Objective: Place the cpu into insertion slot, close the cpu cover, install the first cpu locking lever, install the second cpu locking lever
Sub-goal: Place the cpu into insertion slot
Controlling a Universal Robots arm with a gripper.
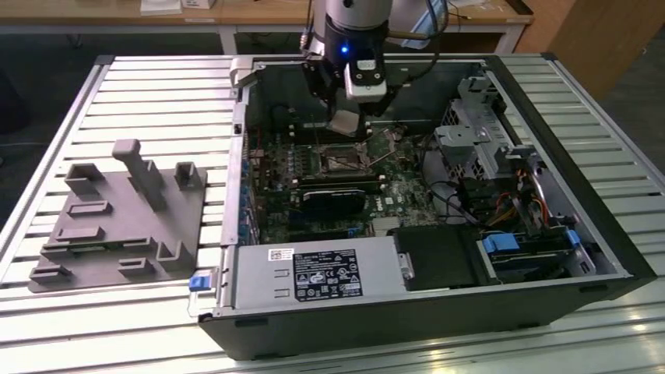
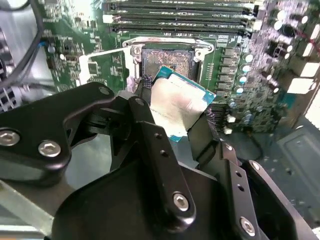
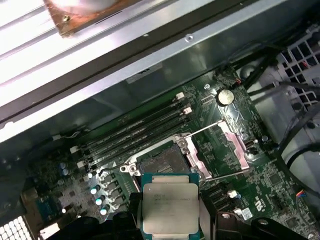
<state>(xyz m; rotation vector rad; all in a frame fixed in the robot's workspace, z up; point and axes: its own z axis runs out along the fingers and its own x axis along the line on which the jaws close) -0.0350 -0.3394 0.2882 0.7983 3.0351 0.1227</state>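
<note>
I hang inside the computer case (image 1: 416, 319), which lies on the table (image 1: 156, 86) with a fixture block (image 1: 114, 210) beside it on the exterior view's left. The cpu (image 3: 170, 207) is clamped between the fingers of my gripper (image 2: 175, 112), above the motherboard (image 3: 270, 180) and just beside the insertion slot (image 3: 162, 162), not seated in it. The cpu cover (image 3: 222, 145) lies folded open to one side of the slot, and the memory slots (image 3: 135, 132) run along the slot's far side from the cpu.
</note>
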